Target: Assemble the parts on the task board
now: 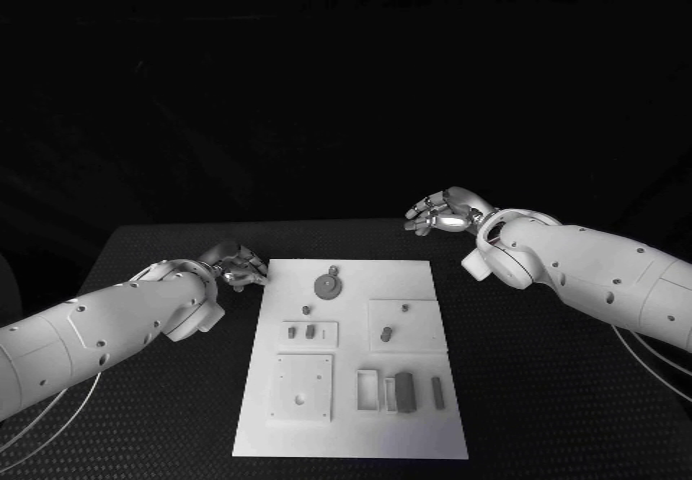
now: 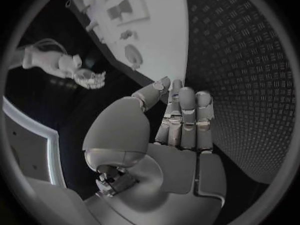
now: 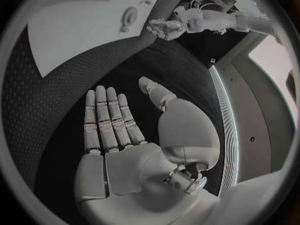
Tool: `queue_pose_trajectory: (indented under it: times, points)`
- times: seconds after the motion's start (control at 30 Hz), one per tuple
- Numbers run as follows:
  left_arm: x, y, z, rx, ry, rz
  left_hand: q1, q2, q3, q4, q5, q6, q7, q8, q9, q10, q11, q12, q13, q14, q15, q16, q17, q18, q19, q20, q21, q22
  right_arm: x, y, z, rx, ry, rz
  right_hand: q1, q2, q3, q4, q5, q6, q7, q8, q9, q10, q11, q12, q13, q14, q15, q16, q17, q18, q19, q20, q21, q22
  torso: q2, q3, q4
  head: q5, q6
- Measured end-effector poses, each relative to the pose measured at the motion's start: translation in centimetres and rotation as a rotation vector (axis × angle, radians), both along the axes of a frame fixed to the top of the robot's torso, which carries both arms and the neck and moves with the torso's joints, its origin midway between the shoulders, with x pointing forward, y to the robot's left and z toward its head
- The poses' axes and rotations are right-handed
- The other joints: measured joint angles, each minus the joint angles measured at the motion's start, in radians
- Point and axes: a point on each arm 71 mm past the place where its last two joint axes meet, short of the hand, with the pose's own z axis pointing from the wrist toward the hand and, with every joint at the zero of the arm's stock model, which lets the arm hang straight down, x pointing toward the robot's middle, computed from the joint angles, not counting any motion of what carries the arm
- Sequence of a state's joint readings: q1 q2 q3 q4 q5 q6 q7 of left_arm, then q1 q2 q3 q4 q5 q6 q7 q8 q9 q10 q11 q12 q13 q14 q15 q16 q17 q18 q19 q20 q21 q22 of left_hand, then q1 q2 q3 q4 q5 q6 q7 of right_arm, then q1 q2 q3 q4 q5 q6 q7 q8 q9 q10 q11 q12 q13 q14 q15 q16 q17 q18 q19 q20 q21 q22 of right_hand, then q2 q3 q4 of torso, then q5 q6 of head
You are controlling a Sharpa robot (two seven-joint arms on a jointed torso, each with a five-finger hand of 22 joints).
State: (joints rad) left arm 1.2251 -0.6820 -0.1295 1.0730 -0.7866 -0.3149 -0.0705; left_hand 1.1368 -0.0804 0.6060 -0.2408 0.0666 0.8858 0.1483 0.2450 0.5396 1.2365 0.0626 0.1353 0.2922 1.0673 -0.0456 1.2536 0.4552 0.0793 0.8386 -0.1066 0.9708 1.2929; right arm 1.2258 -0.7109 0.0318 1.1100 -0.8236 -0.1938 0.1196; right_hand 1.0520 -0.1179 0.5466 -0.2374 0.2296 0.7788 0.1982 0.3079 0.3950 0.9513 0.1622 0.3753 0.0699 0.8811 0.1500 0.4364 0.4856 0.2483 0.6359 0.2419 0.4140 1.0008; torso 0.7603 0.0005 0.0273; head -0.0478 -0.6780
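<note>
Nearest the head camera lies the near edge of the white board [image 1: 352, 440], a long plate on the black table [image 1: 548, 400], running away from the robot between its two arms. Both hands sit at the board's far end, one on each side.

Left hand [image 1: 235, 264] hovers just off the board's far left corner, over the table. Its wrist view shows the palm flat, the fingers [image 2: 185, 116] bent and side by side, the thumb tip close to them, and nothing grasped: it is released.

Right hand [image 1: 449, 212] is beyond the board's far right corner, a little farther off than the left one. Its wrist view shows the palm spread, fingers [image 3: 109, 117] extended, thumb out to the side, nothing in it.

On the board, well on the robot's side of both hands, a square block with a hole [image 1: 304, 386] lies at the near left. Another raised square [image 1: 405, 325] carries two small pegs. Beside the near block stand a few upright bars [image 1: 405, 391]. A round disc with a knob [image 1: 329, 287] lies closest to the hands, between them. Smallest are two pegs [image 1: 300, 330] on a little plate left of centre.
</note>
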Motion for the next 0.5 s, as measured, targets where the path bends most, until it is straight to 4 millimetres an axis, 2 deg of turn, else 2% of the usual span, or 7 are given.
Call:
queue_pose_trajectory:
  times: [0.1, 0.13, 0.17, 0.2, 0.27, 0.43, 0.5]
  points:
    - [0.3, 1.5, 0.5, -0.165, 0.040, 0.096, -0.026, -0.003, -0.009, 0.014, 0.000, -0.003, 0.004, 0.004, 0.000, 0.003, 0.004, 0.000, 0.002, -0.008, 0.005, -0.048, -0.024, 0.001, -0.018, 0.007, -0.031, -0.014, -0.6, 0.2, -0.4, -0.075, -0.002, 0.043, 0.030, -0.005, 0.043, -0.005, -0.033, 0.039, -0.001, 0.017, 0.004, 0.052, -0.020, 0.019, 0.005, 0.050, -0.022, 0.024, 0.012, 0.001, 0.050, -0.011, 0.027, 0.010, 0.000, -0.0001, 0.0005, -0.002, 0.004]
    - [0.3, 1.8, 0.5, -0.213, 0.050, 0.118, -0.035, -0.001, -0.013, 0.018, 0.000, -0.003, 0.004, 0.005, 0.000, 0.003, 0.004, 0.000, 0.002, -0.009, 0.005, -0.058, -0.029, 0.004, -0.019, 0.008, -0.038, -0.017, -0.9, 0.3, -0.6, -0.099, -0.003, 0.057, 0.031, -0.006, 0.052, -0.006, -0.041, 0.045, -0.002, 0.021, 0.005, 0.063, -0.024, 0.020, 0.006, 0.061, -0.028, 0.029, 0.014, 0.007, 0.061, -0.014, 0.033, 0.011, 0.000, 0.0005, 0.0005, -0.004, 0.006]
    - [0.3, 2.1, 0.6, -0.259, 0.060, 0.137, -0.068, -0.001, -0.030, 0.035, -0.006, -0.006, 0.007, 0.005, 0.000, 0.001, 0.006, 0.000, 0.002, -0.014, 0.010, -0.070, -0.035, 0.004, -0.021, 0.011, -0.045, -0.021, -1.1, 0.3, -0.8, -0.122, -0.004, 0.070, 0.042, -0.007, 0.066, -0.008, -0.050, 0.060, -0.006, 0.027, 0.008, 0.089, -0.035, 0.025, 0.010, 0.088, -0.039, 0.042, 0.021, 0.009, 0.087, -0.019, 0.048, 0.017, 0.000, 0.0005, 0.0004, -0.006, 0.007]
    - [0.2, 2.3, 0.7, -0.322, 0.071, 0.158, -0.154, -0.001, -0.076, 0.081, -0.012, -0.016, 0.015, 0.005, 0.000, -0.004, 0.011, 0.000, 0.002, -0.020, 0.016, -0.086, -0.042, -0.002, -0.030, 0.012, -0.057, -0.027, -1.4, 0.5, -1.0, -0.158, -0.007, 0.089, 0.046, -0.011, 0.082, -0.010, -0.060, 0.070, -0.013, 0.032, 0.011, 0.113, -0.043, 0.025, 0.013, 0.113, -0.053, 0.053, 0.027, 0.012, 0.115, -0.031, 0.063, 0.021, 0.000, 0.0006, 0.0004, -0.008, 0.010]
    - [0.1, 2.4, 0.9, -0.409, 0.085, 0.177, -0.227, 0.001, -0.121, 0.118, -0.016, -0.038, 0.017, 0.002, -0.001, -0.012, 0.019, -0.002, 0.002, -0.036, 0.018, -0.109, -0.052, -0.010, -0.048, 0.015, -0.076, -0.036, -1.9, 0.7, -1.3, -0.215, -0.015, 0.119, 0.046, -0.011, 0.102, -0.014, -0.074, 0.082, -0.019, 0.035, 0.014, 0.141, -0.051, 0.006, 0.015, 0.147, -0.068, 0.066, 0.036, 0.015, 0.150, -0.046, 0.081, 0.025, 0.000, 0.0007, 0.0002, -0.013, 0.012]
    - [-0.4, 1.8, 1.3, -0.555, 0.106, 0.169, -0.283, -0.013, -0.199, 0.110, -0.017, -0.067, 0.012, -0.005, -0.003, -0.041, 0.037, -0.020, -0.003, -0.107, 0.039, -0.195, -0.088, -0.013, -0.121, 0.032, -0.141, -0.061, -3.5, 1.8, -2.4, -0.380, -0.049, 0.200, 0.048, -0.027, 0.119, -0.010, -0.111, 0.091, -0.026, 0.037, 0.018, 0.184, -0.064, -0.016, 0.019, 0.211, -0.100, 0.092, 0.056, 0.014, 0.217, -0.074, 0.120, 0.038, 0.000, -0.0001, 0.0001, -0.021, 0.016]
    - [-0.7, 1.4, 1.4, -0.590, 0.113, 0.151, -0.297, -0.027, -0.215, 0.108, -0.017, -0.073, 0.010, -0.005, -0.003, -0.058, 0.043, -0.029, -0.007, -0.135, 0.049, -0.221, -0.099, -0.027, -0.142, 0.037, -0.156, -0.067, -4.1, 2.1, -2.9, -0.442, -0.065, 0.226, 0.045, -0.031, 0.122, -0.006, -0.118, 0.097, -0.026, 0.037, 0.018, 0.187, -0.066, -0.023, 0.019, 0.218, -0.107, 0.092, 0.060, 0.014, 0.226, -0.081, 0.125, 0.038, -0.001, -0.0007, 0.0005, -0.023, 0.015]
